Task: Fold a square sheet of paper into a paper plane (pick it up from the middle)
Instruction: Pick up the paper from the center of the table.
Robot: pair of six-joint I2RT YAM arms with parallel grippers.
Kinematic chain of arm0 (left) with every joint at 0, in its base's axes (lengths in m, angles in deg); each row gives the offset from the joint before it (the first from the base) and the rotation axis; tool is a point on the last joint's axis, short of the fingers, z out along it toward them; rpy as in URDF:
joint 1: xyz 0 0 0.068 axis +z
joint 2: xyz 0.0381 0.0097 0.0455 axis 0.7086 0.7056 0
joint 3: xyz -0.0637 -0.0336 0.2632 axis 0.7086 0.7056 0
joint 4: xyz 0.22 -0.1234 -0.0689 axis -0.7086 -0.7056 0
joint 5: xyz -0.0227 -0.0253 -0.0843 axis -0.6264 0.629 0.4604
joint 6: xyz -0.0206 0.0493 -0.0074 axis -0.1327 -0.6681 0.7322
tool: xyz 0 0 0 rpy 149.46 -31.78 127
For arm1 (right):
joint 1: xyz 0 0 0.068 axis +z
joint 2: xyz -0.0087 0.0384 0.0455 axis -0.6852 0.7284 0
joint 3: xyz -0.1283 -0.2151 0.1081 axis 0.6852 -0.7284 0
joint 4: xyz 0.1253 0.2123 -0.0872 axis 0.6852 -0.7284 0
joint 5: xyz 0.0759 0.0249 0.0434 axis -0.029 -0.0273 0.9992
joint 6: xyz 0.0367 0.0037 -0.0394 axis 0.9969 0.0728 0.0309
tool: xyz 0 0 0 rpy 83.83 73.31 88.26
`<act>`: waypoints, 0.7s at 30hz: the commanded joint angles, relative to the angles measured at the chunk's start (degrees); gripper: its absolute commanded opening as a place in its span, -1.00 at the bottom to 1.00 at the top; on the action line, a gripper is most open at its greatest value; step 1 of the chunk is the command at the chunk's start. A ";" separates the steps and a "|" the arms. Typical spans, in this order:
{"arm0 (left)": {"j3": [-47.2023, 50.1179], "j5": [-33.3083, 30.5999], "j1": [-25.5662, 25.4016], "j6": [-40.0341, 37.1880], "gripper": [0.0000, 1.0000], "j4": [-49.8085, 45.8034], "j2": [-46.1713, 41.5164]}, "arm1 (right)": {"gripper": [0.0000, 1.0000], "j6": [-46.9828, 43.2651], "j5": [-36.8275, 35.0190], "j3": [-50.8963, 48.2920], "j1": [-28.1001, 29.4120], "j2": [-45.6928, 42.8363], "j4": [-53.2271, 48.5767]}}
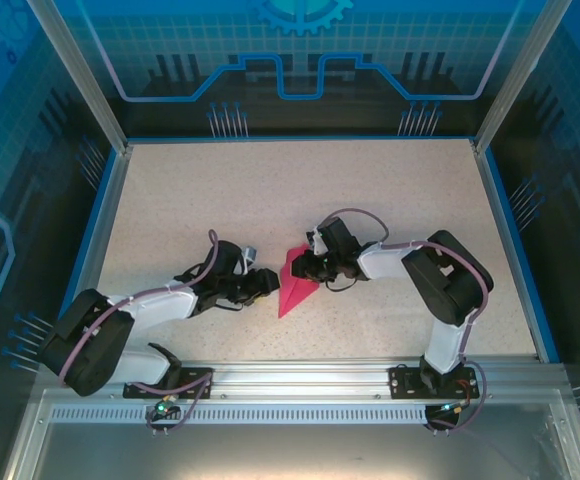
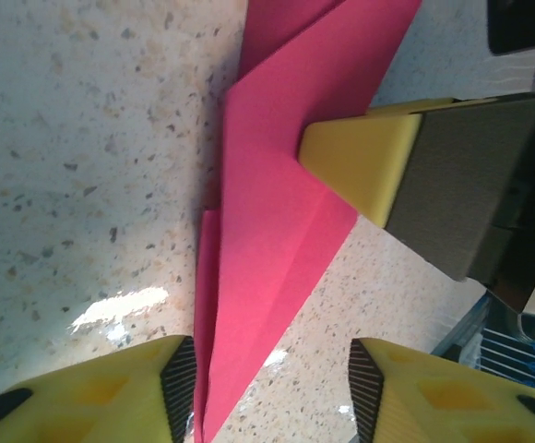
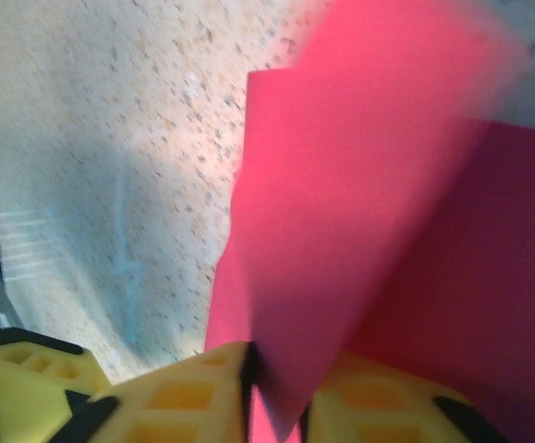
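The square sheet of paper is folded into a narrow magenta-pink dart, the paper plane [image 1: 295, 285], lying at the table's middle with its tip toward the arms. My left gripper [image 1: 266, 283] is just left of it, low over the table. In the left wrist view that gripper [image 2: 272, 388] is open, and the plane's [image 2: 277, 212] pointed end lies beside its left finger. My right gripper [image 1: 305, 268] is at the plane's right edge. In the right wrist view the right gripper [image 3: 277, 392] is closing on a raised flap of the plane [image 3: 341, 203].
The speckled beige table [image 1: 270, 190] has a blue border and transparent walls on three sides. An aluminium rail [image 1: 300, 375] with both arm bases runs along the near edge. One yellow right-gripper finger [image 2: 360, 157] presses on the paper in the left wrist view.
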 commanded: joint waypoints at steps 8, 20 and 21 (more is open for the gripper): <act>1.39 13.06 8.07 0.94 0.46 7.11 -1.13 | -0.95 1.10 7.84 -2.12 -3.47 -7.32 12.24; -0.37 23.79 9.47 7.53 0.97 21.27 -2.94 | -0.93 4.11 16.23 -0.06 -8.46 -15.93 12.74; -0.41 23.91 9.09 7.77 0.97 21.51 -3.13 | -0.93 4.67 16.34 -0.02 -8.43 -15.96 13.19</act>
